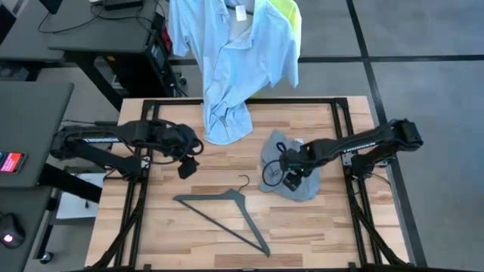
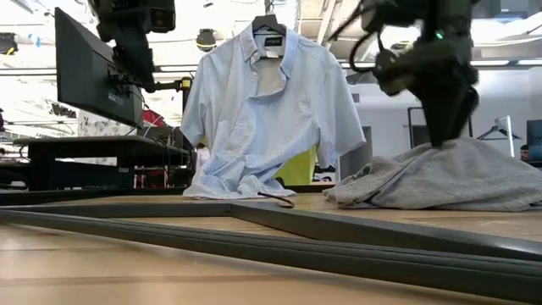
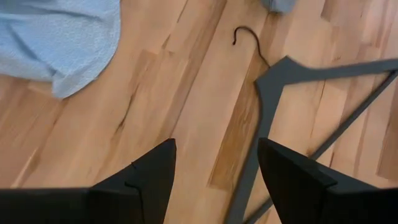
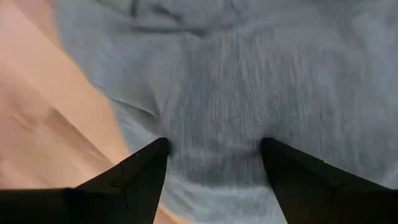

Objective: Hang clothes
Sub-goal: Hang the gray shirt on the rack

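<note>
A crumpled grey T-shirt (image 1: 281,153) (image 2: 440,174) lies on the table's right half. My right gripper (image 1: 291,180) (image 4: 214,165) points down over it, open, fingers on either side of a patch of its cloth. A pale blue collared shirt (image 1: 231,60) (image 2: 267,110) hangs on a hanger at the far edge, its hem (image 1: 227,130) resting on the table. A neon-yellow T-shirt (image 1: 291,17) hangs behind it. A dark hanger (image 1: 227,208) (image 3: 273,93) lies flat near the front. My left gripper (image 1: 189,165) (image 3: 214,168) hovers open above bare wood beside the hanger's hook (image 3: 242,34). My right gripper comes from above with its open fingertips (image 4: 155,152) at the top surface of the grey T-shirt's heap (image 4: 214,112). I cannot tell whether they touch the cloth. The T-shirt lies slack on the table.
Black frame rails (image 1: 340,136) run along the table's sides and far edge. A desk with a monitor (image 2: 85,76) stands off the left side. Bare wood (image 1: 318,234) lies at the front right.
</note>
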Robot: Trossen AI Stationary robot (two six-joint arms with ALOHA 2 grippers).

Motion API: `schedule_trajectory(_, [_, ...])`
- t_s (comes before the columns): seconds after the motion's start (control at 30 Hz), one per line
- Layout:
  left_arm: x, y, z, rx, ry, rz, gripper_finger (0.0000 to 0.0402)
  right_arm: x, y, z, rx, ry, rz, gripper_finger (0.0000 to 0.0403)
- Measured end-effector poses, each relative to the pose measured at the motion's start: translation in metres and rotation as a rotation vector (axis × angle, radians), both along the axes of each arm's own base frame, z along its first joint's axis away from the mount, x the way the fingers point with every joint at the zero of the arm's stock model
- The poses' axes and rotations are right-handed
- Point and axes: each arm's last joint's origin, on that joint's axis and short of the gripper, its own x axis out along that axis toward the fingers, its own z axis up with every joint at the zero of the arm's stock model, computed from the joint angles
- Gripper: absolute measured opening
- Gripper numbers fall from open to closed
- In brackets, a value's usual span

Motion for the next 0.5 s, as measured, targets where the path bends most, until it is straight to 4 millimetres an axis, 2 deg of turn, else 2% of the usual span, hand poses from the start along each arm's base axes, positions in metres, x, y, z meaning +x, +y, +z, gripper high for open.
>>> schedule_trajectory(0.2, [0.013, -0.004, -0.005, -0.014, -0.02, 0.002, 0.0207, 0.002, 0.0, -0.026, -0.003, -0.134, 0.06, 0.0246])
schedule_trajectory(0.27, [0.015, -0.004, -0.007, -0.031, -0.011, 0.026, 0.0207, 0.0, -0.003, -0.037, -0.002, -0.128, 0.042, 0.0228])
schedule_trajectory(0.33, [0.015, -0.004, -0.007, -0.046, -0.007, 0.049, 0.0207, -0.004, -0.008, -0.048, -0.003, -0.081, 0.019, 0.0185])
schedule_trajectory(0.4, [0.016, -0.006, -0.007, -0.052, -0.017, 0.063, 0.0207, -0.004, -0.01, -0.049, 0.019, -0.077, 0.027, 0.0119])
schedule_trajectory(0.47, [0.016, -0.007, -0.007, -0.056, -0.016, 0.072, 0.0207, 0.001, -0.01, -0.043, 0.063, -0.109, 0.076, 0.0044])
schedule_trajectory(0.5, [0.016, -0.007, -0.007, -0.06, -0.016, 0.075, 0.0207, 0.005, -0.009, -0.034, 0.079, -0.146, 0.106, 0.0025])
